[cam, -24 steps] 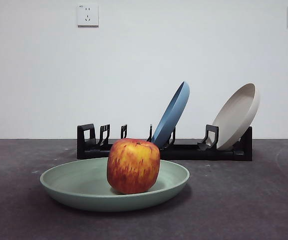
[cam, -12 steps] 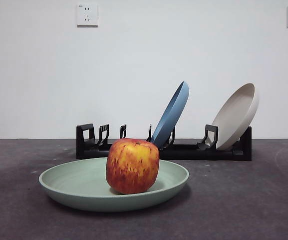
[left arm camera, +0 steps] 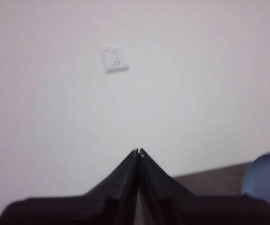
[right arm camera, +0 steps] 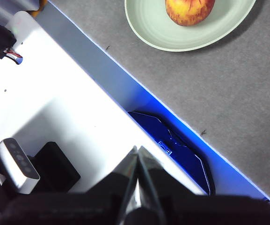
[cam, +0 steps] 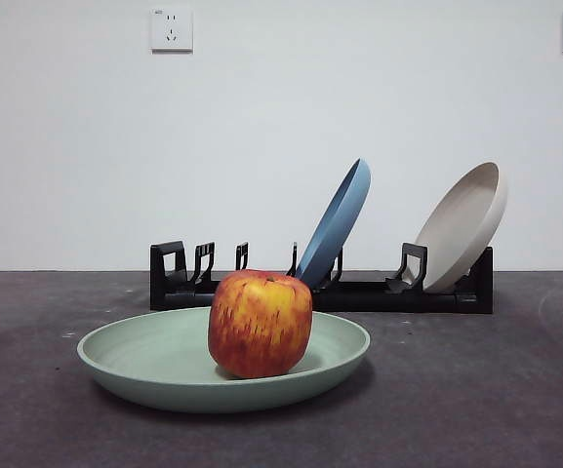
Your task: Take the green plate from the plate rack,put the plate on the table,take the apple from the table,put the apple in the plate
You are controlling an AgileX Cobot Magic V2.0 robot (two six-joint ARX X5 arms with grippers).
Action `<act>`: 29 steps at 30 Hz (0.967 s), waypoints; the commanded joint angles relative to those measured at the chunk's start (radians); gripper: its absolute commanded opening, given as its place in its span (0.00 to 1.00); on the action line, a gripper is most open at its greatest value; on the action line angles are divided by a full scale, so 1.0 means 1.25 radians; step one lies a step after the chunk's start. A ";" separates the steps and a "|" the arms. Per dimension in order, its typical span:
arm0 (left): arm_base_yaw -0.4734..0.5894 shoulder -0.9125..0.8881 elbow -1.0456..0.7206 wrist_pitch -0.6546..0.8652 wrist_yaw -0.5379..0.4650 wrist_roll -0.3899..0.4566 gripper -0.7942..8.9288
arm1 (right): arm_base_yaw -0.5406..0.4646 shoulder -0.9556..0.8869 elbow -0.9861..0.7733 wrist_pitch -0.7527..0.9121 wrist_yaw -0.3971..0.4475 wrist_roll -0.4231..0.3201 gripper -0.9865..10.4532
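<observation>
Nothing on the bench (cam: 496, 409) is moving between the earlier front pictures and this one beyond a faint jitter of the whole picture: the apple (cam: 261, 324) is sitting upright in the middle of the green plate (cam: 144, 363), and the plate is lying flat on the bench in front of the rack (cam: 359, 294). The rack is holding the blue plate (cam: 338, 222) and the beige plate (cam: 464, 226), both leaning in their slots, with its other slots showing nothing in them. Neither arm is showing in the front view. The left hand (left arm camera: 138, 152) is pointing at the wall with its jaws pressed together and nothing between them. The right hand (right arm camera: 137, 151) is likewise clenched on nothing, hanging over the white edge beside the bench, well apart from the plate (right arm camera: 149, 28) and apple (right arm camera: 190, 10). To my eye the job is looking finished: plate out of the rack, apple in the plate, both arms clear, the left still moving, and nothing seeming left to do.
</observation>
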 commanded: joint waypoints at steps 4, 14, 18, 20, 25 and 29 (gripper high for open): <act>0.058 -0.098 -0.211 0.056 0.005 -0.068 0.08 | 0.001 -0.001 -0.001 0.003 0.001 0.004 0.09; 0.075 -0.164 -0.391 0.049 0.004 -0.113 0.08 | 0.001 -0.001 -0.001 0.003 0.001 0.004 0.09; 0.075 -0.191 -0.429 0.034 0.005 -0.114 0.08 | 0.001 -0.001 -0.001 0.003 0.001 0.004 0.09; 0.075 -0.203 -0.436 0.013 0.005 -0.118 0.08 | 0.001 -0.001 -0.001 0.003 0.001 0.004 0.09; 0.075 -0.209 -0.437 -0.077 0.005 -0.119 0.08 | 0.001 -0.001 -0.001 0.003 0.001 0.004 0.09; 0.075 -0.209 -0.437 -0.112 0.010 -0.162 0.08 | 0.001 -0.001 -0.001 0.003 0.001 0.004 0.09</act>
